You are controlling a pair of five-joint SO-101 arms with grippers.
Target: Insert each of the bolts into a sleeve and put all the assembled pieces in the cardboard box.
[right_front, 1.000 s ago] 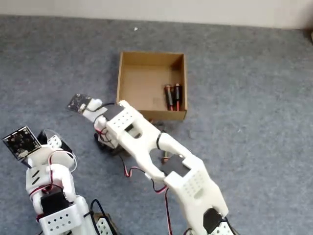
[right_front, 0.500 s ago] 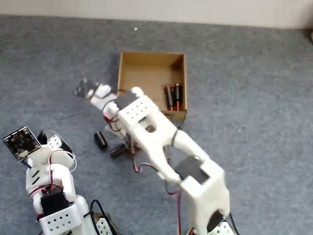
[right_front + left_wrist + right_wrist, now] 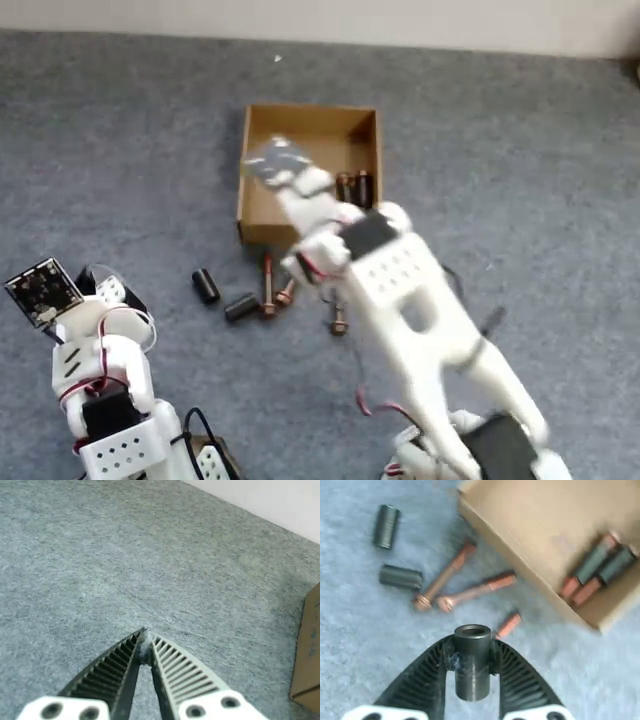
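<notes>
Right gripper (image 3: 472,646) is clamped on a dark sleeve (image 3: 471,680), pinched by its flanks so the open bore sits between the fingertips, and I'd say that leaves the hole free to take a bolt. Just past the tips lies a first bolt (image 3: 509,624), then a second bolt (image 3: 475,591) and a third bolt (image 3: 445,575); out beyond those are one loose sleeve (image 3: 400,576) and a farther loose sleeve (image 3: 386,526). Off to the side, the cardboard box (image 3: 540,525) holds two assembled pieces (image 3: 597,565). Left gripper (image 3: 144,642) is pinched closed on nothing over bare carpet (image 3: 150,555), well away from the parts.
</notes>
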